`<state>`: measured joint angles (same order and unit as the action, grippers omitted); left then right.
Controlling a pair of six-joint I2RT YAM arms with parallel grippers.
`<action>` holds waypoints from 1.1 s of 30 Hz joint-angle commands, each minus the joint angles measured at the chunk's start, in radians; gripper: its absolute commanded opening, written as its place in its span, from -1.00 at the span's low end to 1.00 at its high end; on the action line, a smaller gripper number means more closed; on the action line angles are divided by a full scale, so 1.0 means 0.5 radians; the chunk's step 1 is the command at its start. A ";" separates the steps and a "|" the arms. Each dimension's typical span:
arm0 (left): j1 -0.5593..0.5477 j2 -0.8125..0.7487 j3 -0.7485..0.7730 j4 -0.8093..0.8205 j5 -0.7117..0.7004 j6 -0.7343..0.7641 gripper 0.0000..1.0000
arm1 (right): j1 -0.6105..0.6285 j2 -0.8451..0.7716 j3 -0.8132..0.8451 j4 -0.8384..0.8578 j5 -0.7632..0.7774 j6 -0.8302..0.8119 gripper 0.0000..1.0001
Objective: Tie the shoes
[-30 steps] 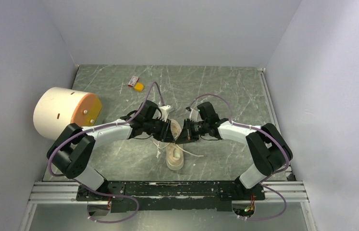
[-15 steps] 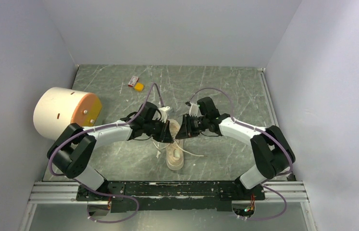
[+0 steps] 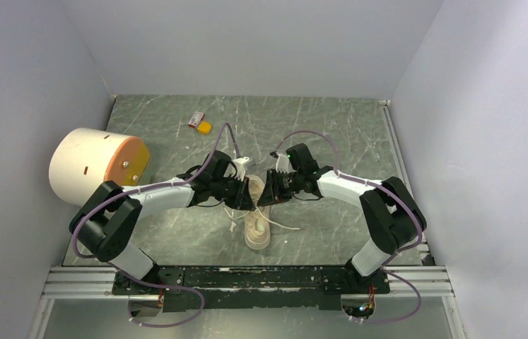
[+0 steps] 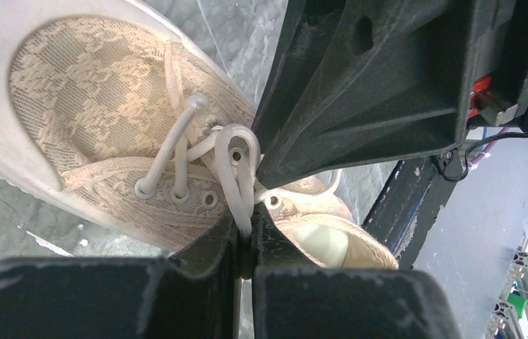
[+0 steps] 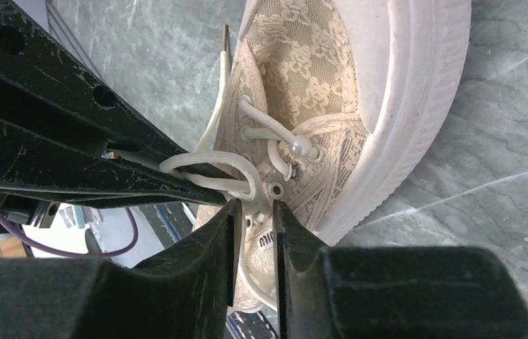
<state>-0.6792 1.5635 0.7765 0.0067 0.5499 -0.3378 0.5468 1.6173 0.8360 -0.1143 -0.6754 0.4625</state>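
Grey marbled table [image 3: 338,134] lay under both arms, with pale walls on three sides. Your left gripper [image 4: 245,224] was clamped fully closed on the foot of a lace loop [image 4: 235,152], just above the eyelets. Your right gripper [image 5: 255,212] met it nearly tip to tip from the other side. Its jaws stood a little apart with a strand running through the gap. Nothing showed that strand pinched, so I judged that side had no hold.

Both sets of fingers crowded over the laced part of the shoe [image 3: 258,229]. It sat on its sole at the near middle of the table, between the arms. A loose lace end [image 3: 285,227] trailed onto the table to its right. The cylinder [image 3: 98,166] lay well apart at the left edge.

You looked to be mid-bow, with one loop formed and held. The next move probably called for your right gripper to close on the free strand and lead it round the loop's foot. Your left would need to keep tension so the loop didn't slip flat.
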 commanded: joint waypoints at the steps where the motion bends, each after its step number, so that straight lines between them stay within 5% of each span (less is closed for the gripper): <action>1: -0.013 -0.015 -0.010 0.084 0.017 -0.025 -0.91 | 0.057 0.043 0.020 0.049 0.059 -0.033 -0.46; 5: -0.009 -0.027 -0.010 0.083 0.012 -0.030 -0.91 | 0.171 0.041 0.074 -0.030 0.291 -0.109 -0.47; 10: -0.010 -0.030 -0.021 0.070 0.015 -0.025 -0.91 | 0.244 -0.065 0.127 -0.130 0.594 -0.161 -1.00; 22: -0.005 -0.002 0.008 0.135 0.020 -0.125 -0.91 | 0.245 -0.503 -0.053 -0.077 0.532 -0.141 -1.00; 33: 0.024 -0.035 -0.039 0.298 0.116 -0.254 -0.90 | 0.244 -0.365 -0.013 -0.050 0.309 -0.154 -1.00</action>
<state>-0.6735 1.5635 0.7696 0.0795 0.5621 -0.4381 0.6689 1.4117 0.8169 -0.1696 -0.4725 0.3874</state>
